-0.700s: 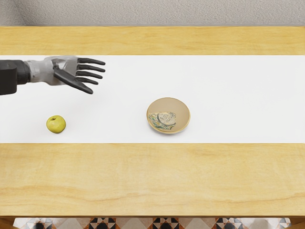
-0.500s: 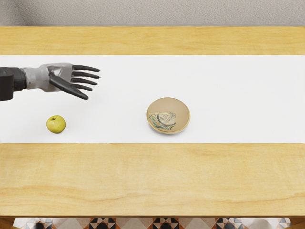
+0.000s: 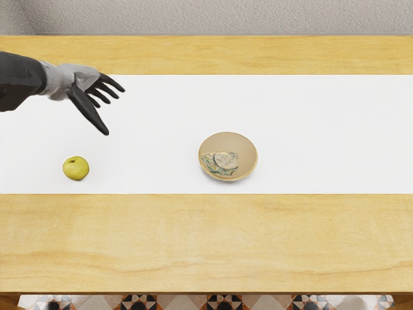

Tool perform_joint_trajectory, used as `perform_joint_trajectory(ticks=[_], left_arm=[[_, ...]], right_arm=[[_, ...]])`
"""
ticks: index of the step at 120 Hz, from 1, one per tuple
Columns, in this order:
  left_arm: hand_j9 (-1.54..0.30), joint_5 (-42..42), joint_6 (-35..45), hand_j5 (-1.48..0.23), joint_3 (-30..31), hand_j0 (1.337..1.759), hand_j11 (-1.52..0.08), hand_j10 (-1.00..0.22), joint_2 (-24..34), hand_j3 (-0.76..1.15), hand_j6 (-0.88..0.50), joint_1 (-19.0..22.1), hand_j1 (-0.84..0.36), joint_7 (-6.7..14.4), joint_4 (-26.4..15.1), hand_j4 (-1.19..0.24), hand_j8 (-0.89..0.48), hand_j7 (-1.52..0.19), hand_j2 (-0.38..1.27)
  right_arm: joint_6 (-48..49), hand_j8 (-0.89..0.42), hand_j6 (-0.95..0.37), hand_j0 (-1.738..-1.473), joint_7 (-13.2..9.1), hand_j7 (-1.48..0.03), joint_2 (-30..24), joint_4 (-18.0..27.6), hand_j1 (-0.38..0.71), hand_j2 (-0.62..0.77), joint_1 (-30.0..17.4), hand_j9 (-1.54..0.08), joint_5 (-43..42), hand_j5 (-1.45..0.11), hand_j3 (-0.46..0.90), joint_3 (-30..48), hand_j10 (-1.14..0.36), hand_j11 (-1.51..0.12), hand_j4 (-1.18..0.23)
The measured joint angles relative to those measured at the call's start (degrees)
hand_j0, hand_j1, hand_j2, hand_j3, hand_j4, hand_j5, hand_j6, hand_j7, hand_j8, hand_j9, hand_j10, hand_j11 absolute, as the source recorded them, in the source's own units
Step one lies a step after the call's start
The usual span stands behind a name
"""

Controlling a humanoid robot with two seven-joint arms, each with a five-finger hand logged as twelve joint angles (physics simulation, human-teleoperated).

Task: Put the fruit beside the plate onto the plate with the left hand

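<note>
A small yellow-green apple [image 3: 76, 168] lies on the white table runner at the left. Well to its right sits a tan plate [image 3: 228, 156] with a dark pattern inside and nothing on it. My left hand [image 3: 97, 101] comes in from the left edge, above and slightly right of the apple, with its dark fingers spread and the thumb pointing down towards the runner. It holds nothing and is clearly apart from the fruit. The right arm does not show.
The white runner [image 3: 310, 129] crosses a light wooden table [image 3: 206, 239]. A grey wall runs along the far edge, and patterned floor shows below the near edge.
The left hand has drawn back a little to the left and rotated, so the fingers now point down and right instead of straight right. Apple and plate have not moved.
</note>
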Motion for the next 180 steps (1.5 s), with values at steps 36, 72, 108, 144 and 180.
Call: perform_joint_trajectory(ticks=[36, 72, 108, 144, 180], left_arm=[[-0.33, -13.3, 34.3, -0.33, 20.6, 1.658, -0.33, -0.25, -12.5, 0.0, -0.25, -3.7, 0.05, 1.8, -14.8, -0.25, -0.25, -0.33, 0.05], [-0.33, -16.7, 40.0, -0.33, 23.4, 1.658, -0.33, -0.25, -15.7, 0.0, -0.25, -1.5, 0.05, 4.0, -16.3, -0.25, -0.24, -0.33, 0.05], [-0.33, -16.9, 40.3, -0.33, 23.8, 1.658, -0.33, -0.25, -13.9, 0.0, -0.25, -1.6, 0.05, 4.8, -16.2, -0.25, -0.25, -0.33, 0.05], [-0.34, -17.0, 40.3, -0.34, 24.0, 1.658, -0.34, -0.26, -12.9, 0.0, -0.26, -1.9, 0.04, 7.5, -15.7, -0.26, -0.26, -0.34, 0.05], [-0.33, -15.7, 40.3, -0.33, 24.0, 1.658, -0.33, -0.25, -12.8, 0.0, -0.25, -1.7, 0.04, 12.9, -12.9, -0.25, -0.25, -0.33, 0.05]], right_arm=[[0.0, -0.04, -0.04, -1.658, 0.0, -0.05, 0.0, 0.0, -0.31, -0.01, 0.0, -0.05, 0.0, -0.05, 0.0, 0.0, -0.04, -0.05, -0.04], [0.0, -0.04, -0.04, -1.658, 0.0, -0.05, 0.0, 0.0, -0.31, -0.01, 0.0, -0.05, 0.0, -0.05, 0.0, 0.0, -0.04, -0.05, -0.04], [0.0, -0.04, -0.04, -1.658, 0.0, -0.05, 0.0, 0.0, -0.31, -0.01, 0.0, -0.05, 0.0, -0.05, 0.0, 0.0, -0.04, -0.05, -0.04], [0.0, -0.04, -0.04, -1.658, 0.0, -0.05, 0.0, 0.0, -0.31, -0.01, 0.0, -0.05, 0.0, -0.05, 0.0, 0.0, -0.04, -0.05, -0.04], [0.0, -0.04, -0.04, -1.658, 0.0, -0.05, 0.0, 0.0, -0.31, -0.01, 0.0, -0.05, 0.0, -0.05, 0.0, 0.0, -0.04, -0.05, -0.04]])
